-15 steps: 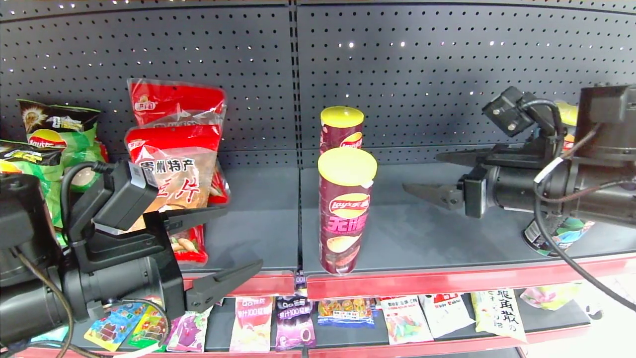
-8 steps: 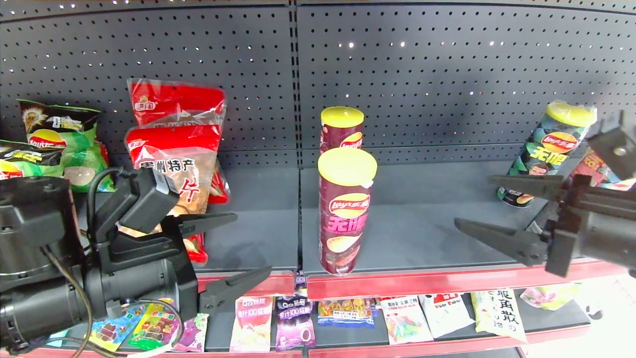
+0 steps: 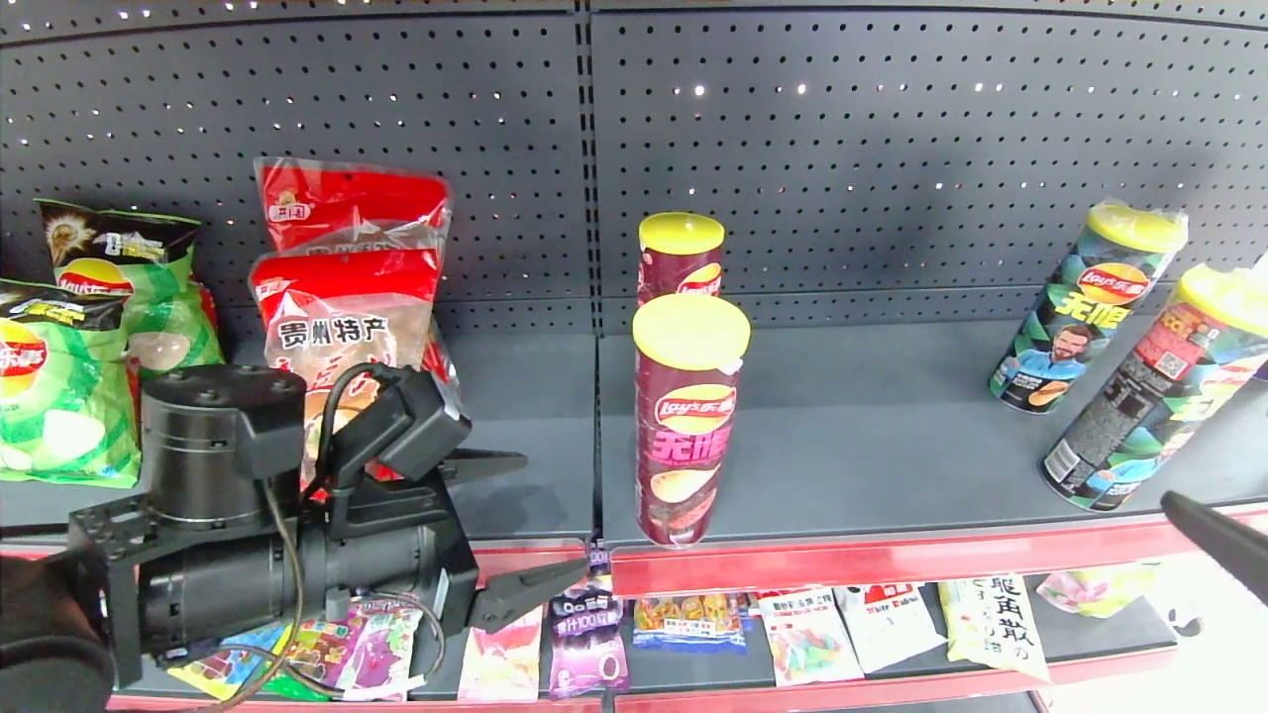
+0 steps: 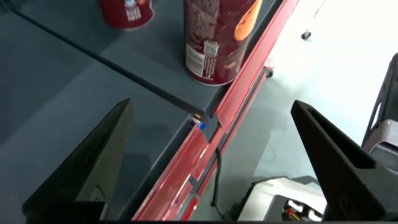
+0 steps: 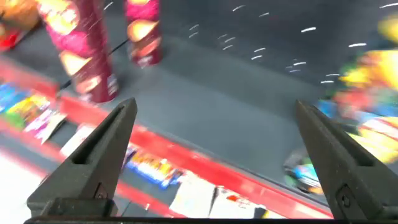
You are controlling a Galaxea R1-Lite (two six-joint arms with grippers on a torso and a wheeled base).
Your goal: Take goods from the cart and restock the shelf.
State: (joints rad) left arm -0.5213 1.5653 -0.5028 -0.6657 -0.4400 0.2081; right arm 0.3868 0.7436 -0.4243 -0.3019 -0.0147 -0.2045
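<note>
Shelf (image 3: 892, 446) stock is what stands at risk here: both claws are empty and spread wide, and both hang close to the red lip (image 3: 892, 566). The left gripper (image 3: 555, 513) sits at 8 o'clock in the head view, with its lower finger over the lip and near the front maroon can (image 3: 688, 426). A sweep toward 3 o'clock would likely clip that can low and tip it off, since it stands right at the edge. The right gripper (image 5: 214, 109) shows one finger (image 3: 1218, 535) at 4 o'clock, just below the near teal can (image 3: 1149, 386); a careless rise from there could knock it over, I judge. As for looks, the shelf is a dark grey deck backed by pegboard, with bare room between the maroon and teal cans. Red bags (image 3: 342, 327) and green bags (image 3: 59, 396) stand upright at 9 to 10 o'clock. Two yellow-lidded maroon cans stand in file at centre, the rear can (image 3: 680, 255) behind the front one. The far teal can (image 3: 1085, 307) and the near one sit at 3 o'clock and seem to lean, perhaps from the lens. Small packets (image 3: 802, 624) lie on the lower tier at 6 o'clock.
</note>
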